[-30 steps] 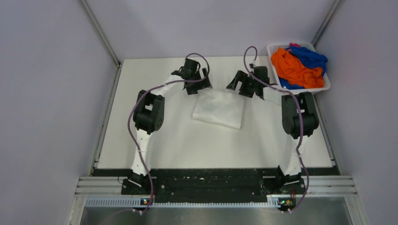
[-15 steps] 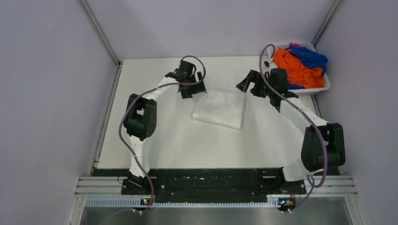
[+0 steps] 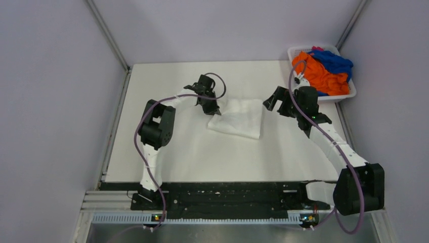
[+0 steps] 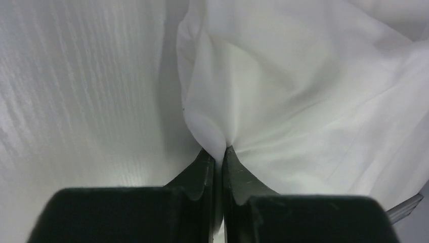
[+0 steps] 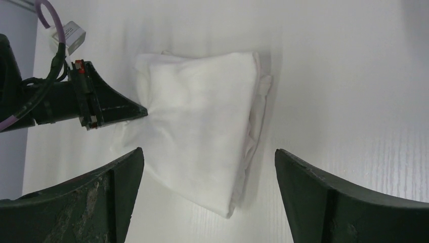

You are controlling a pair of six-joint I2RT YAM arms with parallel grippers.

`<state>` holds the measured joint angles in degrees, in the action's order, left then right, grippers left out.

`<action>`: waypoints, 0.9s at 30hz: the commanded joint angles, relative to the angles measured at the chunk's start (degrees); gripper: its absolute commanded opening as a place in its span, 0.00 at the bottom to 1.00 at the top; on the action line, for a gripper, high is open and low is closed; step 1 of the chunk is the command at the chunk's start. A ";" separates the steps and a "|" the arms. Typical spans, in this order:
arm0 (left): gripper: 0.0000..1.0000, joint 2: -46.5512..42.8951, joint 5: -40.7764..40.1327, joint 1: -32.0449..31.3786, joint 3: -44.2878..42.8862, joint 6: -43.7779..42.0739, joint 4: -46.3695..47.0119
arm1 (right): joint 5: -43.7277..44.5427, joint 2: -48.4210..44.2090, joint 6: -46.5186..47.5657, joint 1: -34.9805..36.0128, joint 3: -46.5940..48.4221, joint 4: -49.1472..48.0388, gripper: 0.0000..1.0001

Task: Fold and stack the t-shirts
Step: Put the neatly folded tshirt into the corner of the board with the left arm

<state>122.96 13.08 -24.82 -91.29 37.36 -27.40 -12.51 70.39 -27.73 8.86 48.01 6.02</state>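
A folded white t-shirt (image 3: 238, 118) lies flat on the table's middle, its print hidden. My left gripper (image 3: 213, 108) is at the shirt's left edge and is shut on a pinch of the white cloth (image 4: 303, 91), which bunches between the fingertips (image 4: 221, 152). My right gripper (image 3: 280, 100) hovers just right of the shirt, open, with nothing between its fingers (image 5: 208, 152). The right wrist view looks down on the shirt (image 5: 202, 116) and on the left gripper (image 5: 143, 111) at its edge. Orange (image 3: 318, 76), blue (image 3: 336, 62) and pink-red (image 3: 317, 49) t-shirts are heaped in the basket.
The white plastic basket (image 3: 350, 94) stands at the table's back right corner, close behind the right gripper. The white table (image 3: 177, 152) is walled by grey panels on three sides. A black rail with both arm bases runs along the near edge.
My left gripper has come down to the shirt's left edge and shut on the cloth. The right arm has swung outward, its open gripper moving right and nearer.
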 commanded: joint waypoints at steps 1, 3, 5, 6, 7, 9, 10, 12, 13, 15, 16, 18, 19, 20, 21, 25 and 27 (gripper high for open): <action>0.00 1.96 -3.44 -0.65 -2.27 -1.26 -2.91 | 2.64 -2.31 1.56 -0.01 -0.13 0.56 0.99; 0.00 1.66 -7.53 -0.55 -4.14 -3.30 -5.10 | 2.67 -2.45 2.19 -0.01 0.05 0.76 0.99; 0.00 0.93 -14.70 -0.30 -6.48 -5.05 -8.36 | 3.07 -2.68 2.44 0.01 0.11 1.07 0.99; 0.00 0.51 -18.79 0.01 -7.55 -5.69 -9.90 | 3.43 -2.84 2.42 0.00 -0.10 1.03 0.99; 0.00 -0.28 -22.86 0.34 -8.19 -6.31 -10.71 | 3.59 -3.15 2.49 -0.03 -0.42 0.72 0.99; 0.00 -1.27 -29.29 1.31 -8.98 -7.90 -11.49 | 3.95 -3.94 2.67 -0.06 -1.41 -0.44 0.99; 0.00 -1.57 -31.69 1.98 -9.77 -8.75 -11.87 | 4.15 -4.41 2.97 -0.04 -1.83 -1.00 0.99; 0.00 -1.86 -35.88 3.62 -11.01 -10.64 -12.06 | 5.60 -5.09 3.39 -0.06 -2.32 -1.81 0.99; 0.00 -1.73 -38.00 4.67 -11.77 -10.98 -12.14 | 6.50 -5.52 3.51 -0.07 -2.57 -2.42 0.99; 0.00 -1.25 -40.70 7.55 -13.21 -12.37 -10.74 | 8.10 -6.21 4.52 -0.07 -2.87 -3.54 0.99; 0.00 -0.79 -41.60 9.07 -14.01 -13.11 -9.82 | 8.86 -6.45 5.15 -0.07 -2.91 -3.84 0.99; 0.00 0.51 -42.24 12.09 -15.96 -14.95 -7.69 | 10.03 -6.79 6.41 -0.07 -3.23 -4.61 0.99; 0.00 1.36 -42.34 13.67 -17.47 -15.76 -7.13 | 10.53 -7.02 6.91 -0.03 -3.65 -5.25 0.99; 0.00 2.39 -42.61 15.13 -19.09 -16.47 -6.81 | 10.90 -7.21 7.36 -0.05 -4.15 -5.51 0.99; 0.00 3.44 -42.76 16.70 -20.84 -17.35 -6.23 | 11.24 -7.63 8.05 -0.03 -4.77 -7.24 0.99; 0.00 8.26 -43.57 21.18 -27.43 -22.78 -3.11 | 13.61 -8.85 9.21 -0.01 -6.60 -9.63 0.99; 0.00 10.95 -44.25 23.08 -31.02 -24.44 -2.37 | 15.53 -9.26 9.44 -0.05 -6.97 -9.71 0.99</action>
<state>129.97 -27.57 -4.10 -116.07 18.76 -34.13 -1.34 63.53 -20.49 8.86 41.71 0.73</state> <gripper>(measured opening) 0.032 0.986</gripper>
